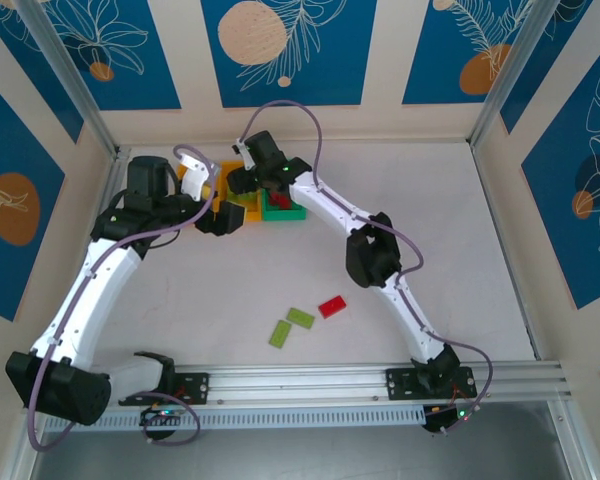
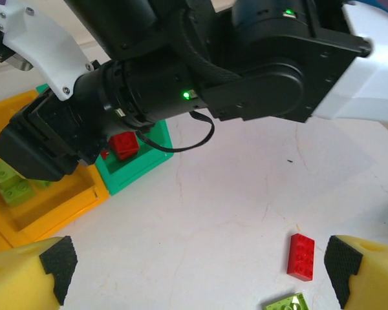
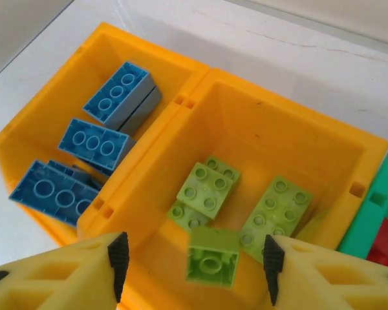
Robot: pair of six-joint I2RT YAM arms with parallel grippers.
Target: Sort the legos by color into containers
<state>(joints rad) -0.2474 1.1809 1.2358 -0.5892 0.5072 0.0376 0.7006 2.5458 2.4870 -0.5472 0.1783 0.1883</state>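
My right gripper (image 3: 195,259) stands open above the middle orange-yellow container (image 3: 258,132). A lime green lego (image 3: 212,263) lies loose between its fingers, touching neither pad, over other lime legos (image 3: 207,184) in that bin. The left orange-yellow container (image 3: 55,103) holds several blue legos (image 3: 107,123). The green container (image 2: 132,168) holds a red lego (image 2: 124,143). My left gripper (image 2: 200,271) is open and holds nothing, high over the table beside the bins. A red lego (image 2: 302,256) and a lime one (image 2: 286,302) lie ahead of it. On the table lie the red lego (image 1: 332,307) and two lime ones (image 1: 300,318).
The right arm's black wrist (image 2: 246,77) hangs over the bins, close in front of my left gripper (image 1: 220,218). The three bins (image 1: 238,195) sit in a row near the back wall. An aluminium rail (image 1: 380,380) runs along the near edge.
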